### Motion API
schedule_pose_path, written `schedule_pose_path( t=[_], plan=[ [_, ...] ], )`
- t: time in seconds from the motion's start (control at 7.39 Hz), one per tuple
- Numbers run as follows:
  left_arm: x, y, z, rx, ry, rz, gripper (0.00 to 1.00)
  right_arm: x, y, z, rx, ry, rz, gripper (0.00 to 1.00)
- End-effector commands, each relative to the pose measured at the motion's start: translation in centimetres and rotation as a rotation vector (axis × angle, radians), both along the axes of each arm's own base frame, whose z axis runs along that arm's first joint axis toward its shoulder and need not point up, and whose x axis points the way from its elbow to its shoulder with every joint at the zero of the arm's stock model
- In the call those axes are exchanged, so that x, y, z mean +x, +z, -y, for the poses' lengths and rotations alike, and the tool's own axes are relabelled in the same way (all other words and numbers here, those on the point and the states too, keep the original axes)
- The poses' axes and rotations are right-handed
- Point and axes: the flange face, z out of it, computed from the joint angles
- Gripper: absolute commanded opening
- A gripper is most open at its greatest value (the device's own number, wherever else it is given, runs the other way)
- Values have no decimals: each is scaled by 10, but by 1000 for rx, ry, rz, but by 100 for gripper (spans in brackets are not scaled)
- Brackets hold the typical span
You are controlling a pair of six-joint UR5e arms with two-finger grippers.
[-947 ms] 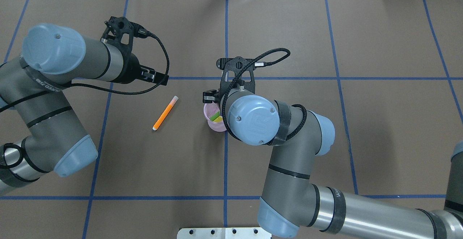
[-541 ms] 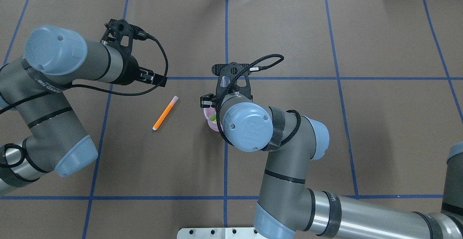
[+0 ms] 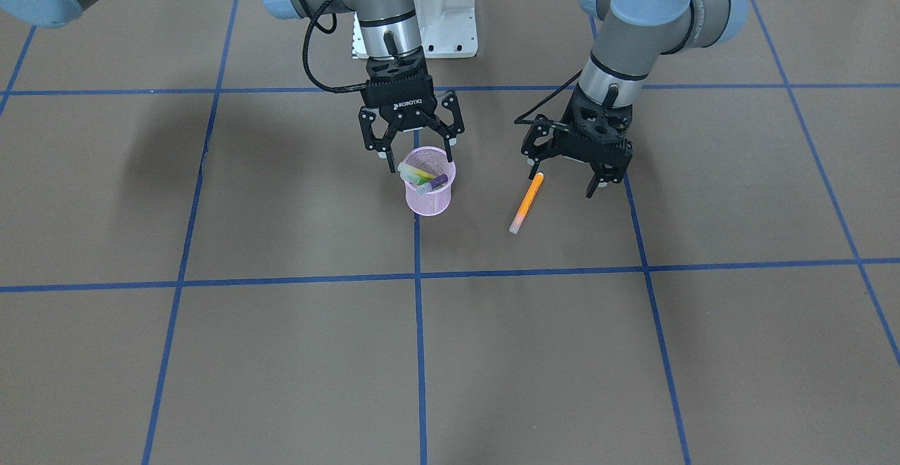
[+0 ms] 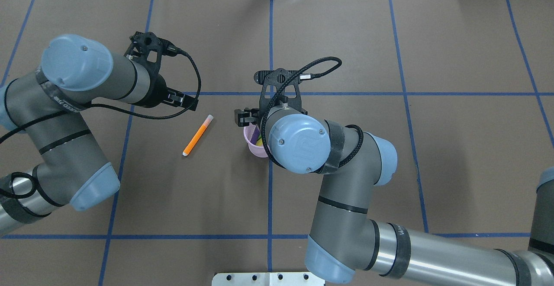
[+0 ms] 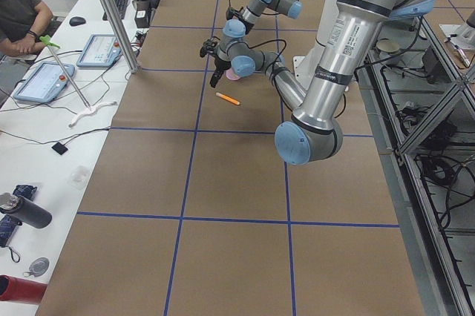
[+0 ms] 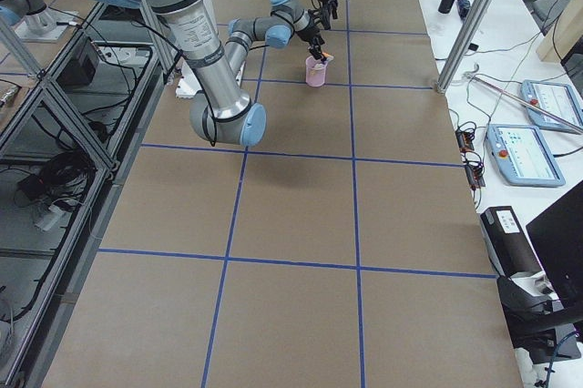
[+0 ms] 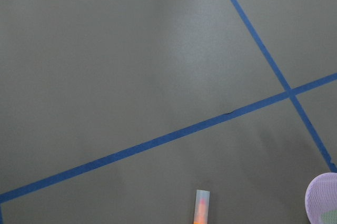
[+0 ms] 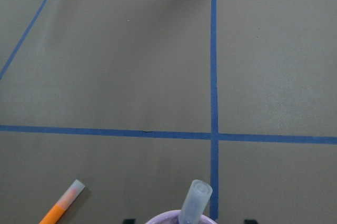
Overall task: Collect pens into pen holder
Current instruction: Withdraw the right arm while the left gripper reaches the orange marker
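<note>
**While the cup already holds pens, the orange pen lies outside on the table**

When one looks from the front camera, the pink mesh pen holder stands upright on the brown table, on top of a blue tape line. Several pens lean inside it. A purple pen and a yellowish pen are clear, but whether a green one is among them I cannot tell for sure. In the right wrist view one translucent cap rises above the rim.

The right gripper hangs directly over the holder and points down. Its fingers are spread apart and nothing is between them. One tip is at each side of the rim, and I see no contact with it.

The orange pen lies flat on the table near the holder, on the side of the robot's left arm. Its whitish cap points away from the robot. The left gripper hovers above the table close to this pen, a little tilted. Its fingers are also apart and empty, and it does not touch the pen. The left wrist view catches only the cap end of the pen at its lower edge and a piece of the holder's rim in the corner.
</note>
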Motion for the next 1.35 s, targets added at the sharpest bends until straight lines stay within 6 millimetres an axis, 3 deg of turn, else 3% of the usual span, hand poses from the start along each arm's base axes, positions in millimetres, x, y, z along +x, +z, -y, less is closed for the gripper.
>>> schedule_pose_path(
  t=[0.0, 0.14, 0.27, 0.54, 0.81, 0.95, 1.22],
  plan=[
    [12, 14, -5, -97, 73, 37, 99, 59, 18, 29, -65, -35, 35, 98],
    [30, 25, -9, -91, 123, 66, 97, 92, 47, 43, -119, -52, 31, 98],
    [37, 26, -12, 22, 248, 136, 97, 125, 85, 63, -197, -99, 13, 98],
    [60, 4, 5, 68, 353, 226, 96, 188, 155, 93, -270, -189, -47, 98],
    [85, 7, 20, 35, 372, 240, 86, 239, 223, 100, -319, -272, -95, 98],
    [100, 9, 31, 38, 402, 256, 81, 246, 243, 96, -341, -271, -115, 98],
    [108, 17, 37, 16, 416, 263, 78, 260, 254, 99, -363, -256, -120, 98]
  ],
)
